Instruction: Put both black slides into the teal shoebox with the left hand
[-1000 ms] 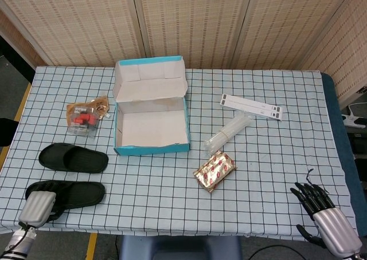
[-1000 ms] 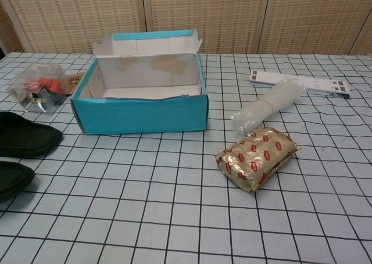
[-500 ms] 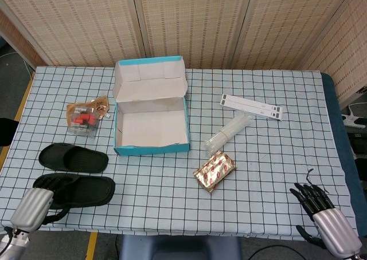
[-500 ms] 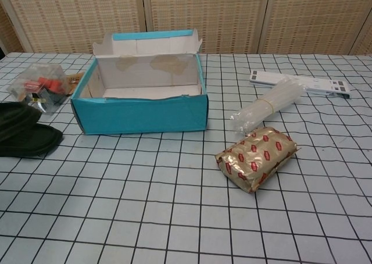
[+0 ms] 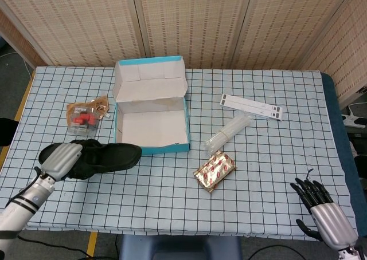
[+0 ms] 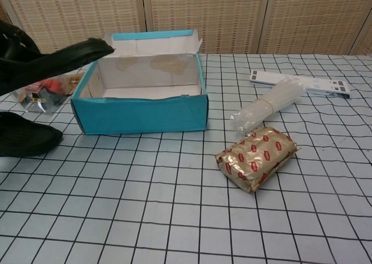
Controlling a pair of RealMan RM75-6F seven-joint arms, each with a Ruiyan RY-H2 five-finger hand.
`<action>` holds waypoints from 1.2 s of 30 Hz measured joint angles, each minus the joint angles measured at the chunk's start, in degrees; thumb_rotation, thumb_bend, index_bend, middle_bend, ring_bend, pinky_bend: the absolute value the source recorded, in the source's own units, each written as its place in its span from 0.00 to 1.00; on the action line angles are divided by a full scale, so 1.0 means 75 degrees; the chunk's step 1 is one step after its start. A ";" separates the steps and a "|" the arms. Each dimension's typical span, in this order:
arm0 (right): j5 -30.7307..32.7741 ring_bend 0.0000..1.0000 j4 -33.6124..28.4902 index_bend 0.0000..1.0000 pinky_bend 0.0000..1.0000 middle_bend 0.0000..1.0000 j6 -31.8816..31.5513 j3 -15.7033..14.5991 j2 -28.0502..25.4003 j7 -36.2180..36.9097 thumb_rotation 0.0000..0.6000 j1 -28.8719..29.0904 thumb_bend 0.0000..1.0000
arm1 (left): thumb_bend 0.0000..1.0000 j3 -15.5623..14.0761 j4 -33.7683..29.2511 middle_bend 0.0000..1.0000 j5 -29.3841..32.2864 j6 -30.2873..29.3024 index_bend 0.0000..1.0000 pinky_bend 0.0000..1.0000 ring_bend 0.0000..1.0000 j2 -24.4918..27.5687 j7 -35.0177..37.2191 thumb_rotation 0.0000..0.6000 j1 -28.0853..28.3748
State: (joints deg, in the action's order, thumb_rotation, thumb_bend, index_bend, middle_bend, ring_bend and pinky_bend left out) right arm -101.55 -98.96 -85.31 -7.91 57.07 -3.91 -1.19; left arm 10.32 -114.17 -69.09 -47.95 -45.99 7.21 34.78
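Note:
My left hand grips one black slide by its strap and holds it in the air, heel pointing right. In the chest view this slide hangs above the table, just left of the teal shoebox. The second black slide lies flat on the table below it; the head view shows only its left end. The shoebox stands open with its lid folded back and nothing inside. My right hand holds nothing, fingers spread, off the table's front right corner.
A clear box with red items sits left of the shoebox. Right of the box lie a gold snack pack, a clear bag of sticks and a white strip. A woven screen stands behind the table.
My left hand has lifted the nearer slide off the table and carried it up and to the right, toward the shoebox. The other slide and my right hand stayed put.

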 measured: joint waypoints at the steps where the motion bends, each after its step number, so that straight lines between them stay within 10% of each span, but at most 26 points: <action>1: 0.0058 0.00 -0.0009 0.00 0.00 0.00 0.0023 0.0023 0.0013 -0.0034 1.00 0.0005 0.21 | 0.91 0.0122 0.0098 0.60 0.0279 0.0263 0.61 0.58 0.49 -0.0016 0.0029 1.00 0.0257; 12: 0.0849 0.00 -0.0111 0.00 0.00 0.00 0.0561 0.0283 0.0183 -0.0479 1.00 0.0166 0.21 | 0.92 0.1121 0.1810 0.60 0.2271 0.2113 0.61 0.58 0.50 -0.1029 0.0320 1.00 0.2439; 36: 0.1570 0.00 -0.0147 0.00 0.00 0.00 0.0924 0.0512 0.0285 -0.0711 1.00 0.0344 0.21 | 0.88 0.1376 0.6018 0.60 0.1809 0.3078 0.61 0.58 0.49 -0.4341 0.1331 1.00 0.3934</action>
State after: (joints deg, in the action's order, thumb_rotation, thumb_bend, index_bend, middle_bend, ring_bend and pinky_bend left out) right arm -89.78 -100.06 -78.38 -4.07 59.20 -9.24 1.39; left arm 20.64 -69.04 -55.52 -24.86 -78.54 17.19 64.29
